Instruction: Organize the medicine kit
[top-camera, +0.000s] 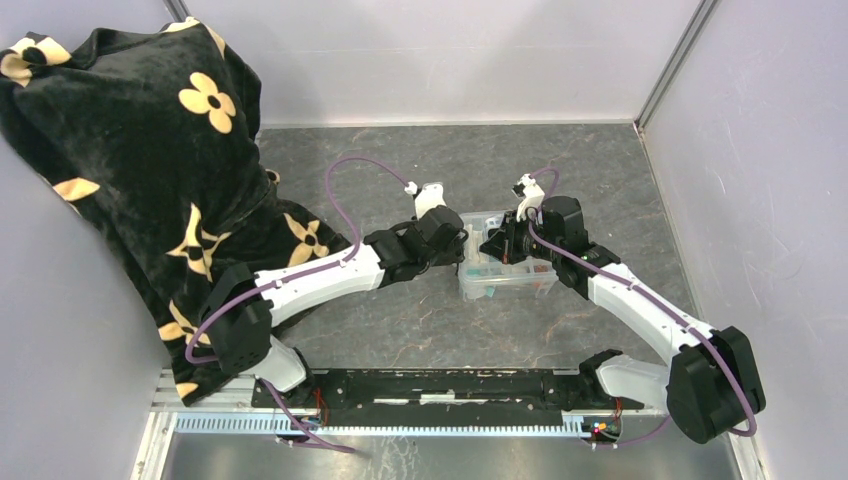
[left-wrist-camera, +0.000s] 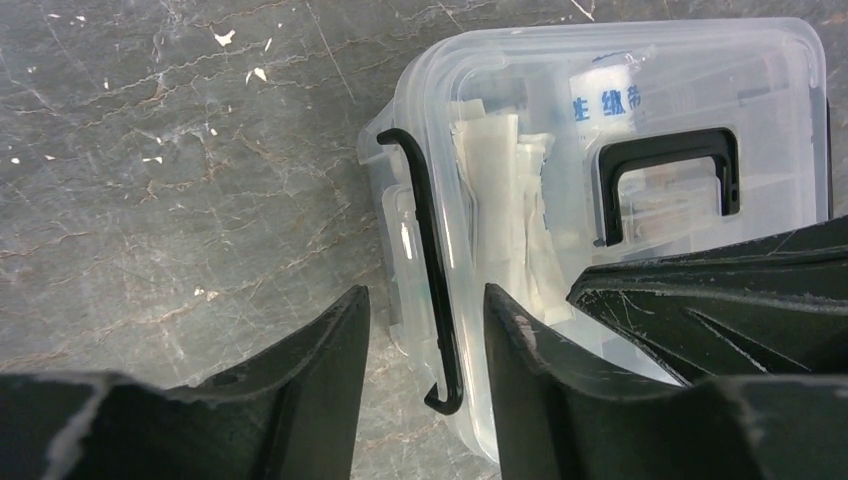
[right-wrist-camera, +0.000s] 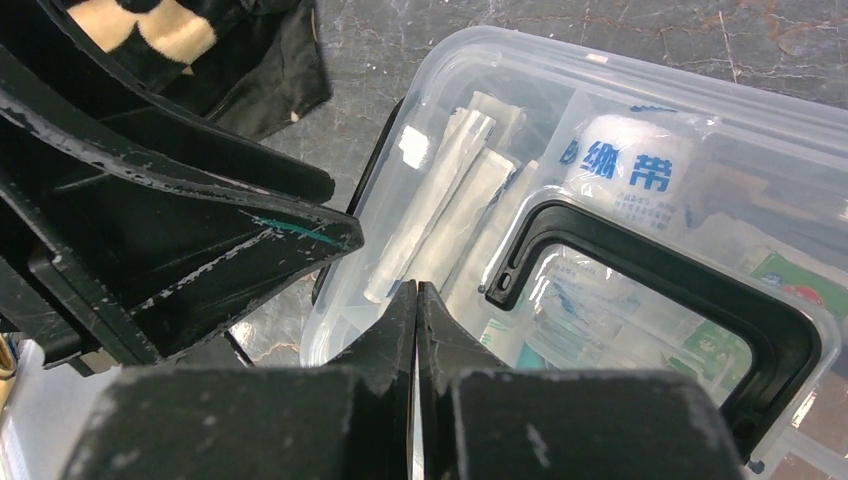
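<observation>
The medicine kit (top-camera: 508, 272) is a clear box with its lid on, at the table's middle. Inside it are white packets and a gauze roll (right-wrist-camera: 630, 165). Its black handle (right-wrist-camera: 655, 275) lies flat on the lid and also shows in the left wrist view (left-wrist-camera: 665, 180). My left gripper (left-wrist-camera: 427, 315) is open at the kit's left end, one finger on each side of the black latch (left-wrist-camera: 428, 265); whether they touch it I cannot tell. My right gripper (right-wrist-camera: 415, 292) is shut and empty, its tips just over the lid near the handle. Both grippers sit close together in the top view.
A black cloth with yellow flowers (top-camera: 130, 150) is heaped at the left and reaches toward the left arm; its edge shows in the right wrist view (right-wrist-camera: 250, 60). Grey walls close the back and both sides. A metal rail (top-camera: 430, 385) runs along the near edge.
</observation>
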